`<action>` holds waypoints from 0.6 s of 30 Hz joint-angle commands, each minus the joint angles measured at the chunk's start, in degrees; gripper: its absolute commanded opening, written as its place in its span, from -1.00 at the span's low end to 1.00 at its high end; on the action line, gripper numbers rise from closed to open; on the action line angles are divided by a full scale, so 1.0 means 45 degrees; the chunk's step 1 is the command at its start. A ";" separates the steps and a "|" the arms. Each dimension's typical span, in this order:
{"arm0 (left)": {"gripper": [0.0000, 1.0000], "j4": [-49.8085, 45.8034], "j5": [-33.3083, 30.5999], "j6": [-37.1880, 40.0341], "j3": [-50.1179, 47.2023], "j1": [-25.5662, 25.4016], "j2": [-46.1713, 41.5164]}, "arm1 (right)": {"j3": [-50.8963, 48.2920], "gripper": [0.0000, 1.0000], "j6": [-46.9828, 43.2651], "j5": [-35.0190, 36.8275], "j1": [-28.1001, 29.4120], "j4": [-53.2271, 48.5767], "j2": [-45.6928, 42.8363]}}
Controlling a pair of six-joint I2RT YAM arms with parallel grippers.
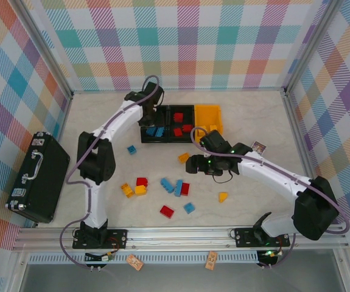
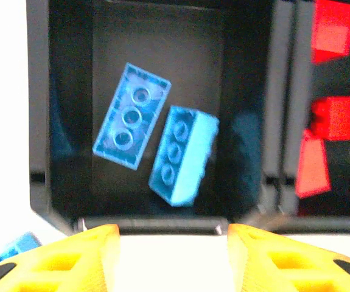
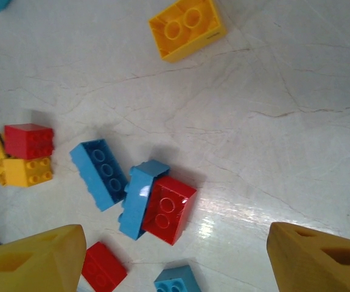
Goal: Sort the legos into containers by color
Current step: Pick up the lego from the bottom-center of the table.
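Note:
Three joined bins stand at the back: a black bin (image 1: pixel 153 129) holding two blue bricks (image 2: pixel 131 115) (image 2: pixel 184 155), a middle black bin (image 1: pixel 179 109) with red bricks (image 2: pixel 336 118), and a yellow-orange bin (image 1: pixel 208 114). My left gripper (image 2: pixel 173 258) hovers open over the blue bricks' bin, nothing between its fingers. My right gripper (image 3: pixel 175 261) is open above loose bricks on the table: a red brick (image 3: pixel 167 208) leaning on a blue one (image 3: pixel 139 198), another blue (image 3: pixel 100 173), a red (image 3: pixel 103 266) and an orange brick (image 3: pixel 187 27).
A black suitcase (image 1: pixel 39 176) lies at the left table edge. More loose bricks are scattered mid-table: blue (image 1: pixel 131 149), a red and yellow cluster (image 1: pixel 137 186), a yellow wedge (image 1: pixel 223 196). Checked walls enclose the table; a metal rail (image 1: pixel 181 234) runs along the front.

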 commanded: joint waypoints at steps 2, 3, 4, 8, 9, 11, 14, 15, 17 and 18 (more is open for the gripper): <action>0.03 0.1215 0.1610 0.0148 -0.2030 -0.0122 -0.2050 | 0.0517 0.56 0.0446 0.0902 -0.0069 -0.1234 0.0232; 0.04 0.1621 0.2212 0.0245 -0.2618 -0.0114 -0.2456 | 0.0588 0.56 0.0688 0.1209 -0.0085 -0.1614 0.0232; 0.05 0.1970 0.2757 0.0293 -0.3157 -0.0139 -0.2834 | 0.0651 0.56 0.0994 0.1533 -0.0128 -0.2044 0.0232; 0.06 0.2960 0.4486 0.0442 -0.4863 -0.0242 -0.3949 | 0.0704 0.56 0.2059 0.2546 -0.0268 -0.3620 0.0232; 0.06 0.3223 0.4872 0.0505 -0.5310 -0.0314 -0.4197 | 0.0656 0.56 0.2266 0.2672 -0.0290 -0.3976 0.0268; 0.07 0.3601 0.5395 0.0636 -0.6033 -0.0533 -0.4582 | 0.0518 0.56 0.2566 0.2771 -0.0313 -0.4466 0.0361; 0.06 0.3868 0.5815 0.0807 -0.6901 -0.0957 -0.4917 | -0.0102 0.56 0.3245 0.2825 -0.0310 -0.4643 0.0237; 0.06 0.3932 0.5862 0.0796 -0.7135 -0.1110 -0.4999 | -0.0374 0.56 0.3518 0.2850 -0.0301 -0.4610 0.0095; 0.07 0.4083 0.5818 0.0704 -0.7583 -0.1439 -0.5145 | -0.0825 0.55 0.3971 0.2893 -0.0305 -0.4539 -0.0118; 0.07 0.4208 0.5798 0.0583 -0.7838 -0.1574 -0.5236 | -0.1028 0.55 0.4120 0.2860 -0.0310 -0.4459 -0.0176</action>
